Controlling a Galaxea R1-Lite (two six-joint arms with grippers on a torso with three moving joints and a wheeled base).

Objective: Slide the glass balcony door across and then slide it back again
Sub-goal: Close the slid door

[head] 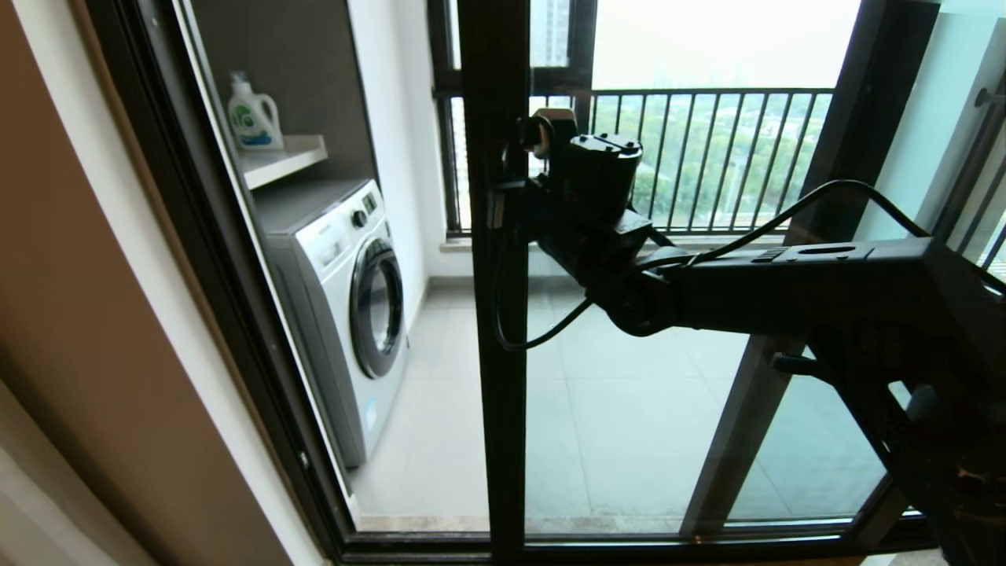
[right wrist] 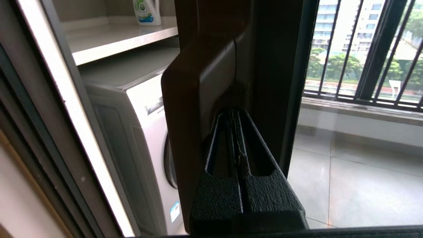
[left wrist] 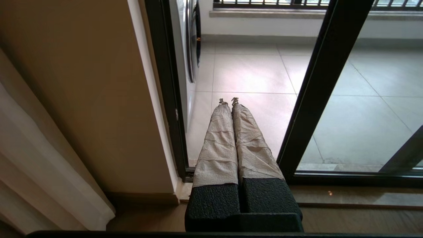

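Observation:
The glass balcony door's dark upright [head: 497,377] stands mid-view, with an open gap on its left reaching the jamb [head: 236,314]. My right gripper [head: 507,192] reaches in from the right at handle height. In the right wrist view it [right wrist: 233,114] is shut, its tips pressed into the recess beside the brown latch handle [right wrist: 198,82] on the upright [right wrist: 271,66]. My left gripper [left wrist: 228,100] is shut on nothing, held low and pointing at the floor of the opening, left of the door's upright [left wrist: 317,89]. The left gripper is out of the head view.
A washing machine [head: 346,314] and a shelf with a detergent bottle [head: 253,114] stand on the balcony at the left. A second dark-framed glass panel [head: 778,338] lies behind on the right. The black barred railing [head: 707,157] runs at the back. A curtain [left wrist: 39,172] hangs by the wall.

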